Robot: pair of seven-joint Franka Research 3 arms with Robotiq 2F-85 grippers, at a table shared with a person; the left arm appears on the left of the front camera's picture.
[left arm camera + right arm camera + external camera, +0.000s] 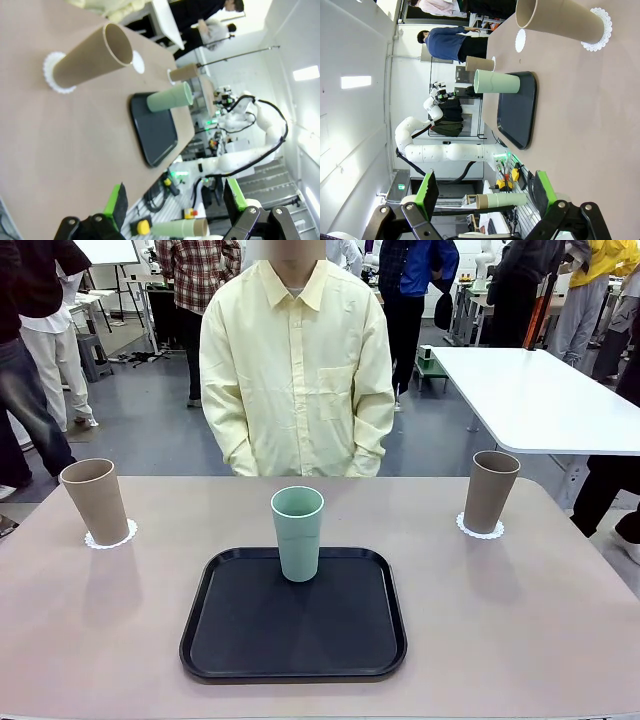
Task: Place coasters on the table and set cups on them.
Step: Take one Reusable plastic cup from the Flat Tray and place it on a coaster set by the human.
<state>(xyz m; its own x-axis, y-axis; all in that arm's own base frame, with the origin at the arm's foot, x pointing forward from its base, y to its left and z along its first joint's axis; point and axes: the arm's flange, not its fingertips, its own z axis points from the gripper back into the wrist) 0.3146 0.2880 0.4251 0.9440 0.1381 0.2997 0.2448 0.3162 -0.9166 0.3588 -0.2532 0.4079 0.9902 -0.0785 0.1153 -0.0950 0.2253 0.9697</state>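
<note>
On the beige table (520,620), a taupe cup (94,500) stands on a lacy white coaster (112,537) at the far left. A second taupe cup (490,490) stands on a coaster (481,531) at the far right. The mint-green cup (298,532) stands upright on the black tray (293,640) in the middle. In the left wrist view, a bare coaster (138,64) lies on the table beyond the tray (155,130); the same coaster (521,40) is in the right wrist view. My left gripper (175,200) and right gripper (485,190) are both open, holding nothing, off the table's sides.
A person in a pale yellow shirt (297,370) stands at the far edge, hands down. A white table (530,390) sits behind at the right. Other people stand farther back. My other white arm (250,150) shows beyond the table.
</note>
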